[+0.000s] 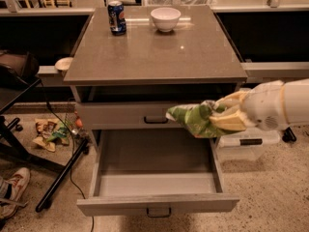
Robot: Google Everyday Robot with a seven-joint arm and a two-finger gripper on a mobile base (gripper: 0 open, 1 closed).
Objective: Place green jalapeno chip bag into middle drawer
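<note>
— What's the big thing in front of us?
— A grey-beige cabinet (154, 57) with a flat top, on a speckled floor. Under the top there's an open slot, then the upper drawer (116, 116), pushed in. Below that the middle drawer (157, 204) is pulled far out toward us, so you look down into its deep box.

— And the robot?
— Only its arm (285, 105) shows, white and thick, reaching in from the right at about the height of the upper drawer. Behind it on the floor, just beside the cabinet's right side, is a clear plastic bin (244, 148).

— Where's the bag?
— The green jalapeno chip bag (193, 121) is up in the air, not in the drawer. From here it hangs in front of the right half of the upper drawer's face, over the right back part of the middle drawer's opening.

— Is the claw holding it?
— Yes. The gripper (223, 116) has its pale yellowish fingers (231, 122) pinched onto the bag's right end, and the crumpled green end sticks out to the left.

— Anything smaller?
— On the floor at left, a shoe (14, 190) and some wrappers (48, 132). At the far edge of the top stand a white bowl (165, 18) and, left of it and apart, a blue soda can (116, 17).
</note>
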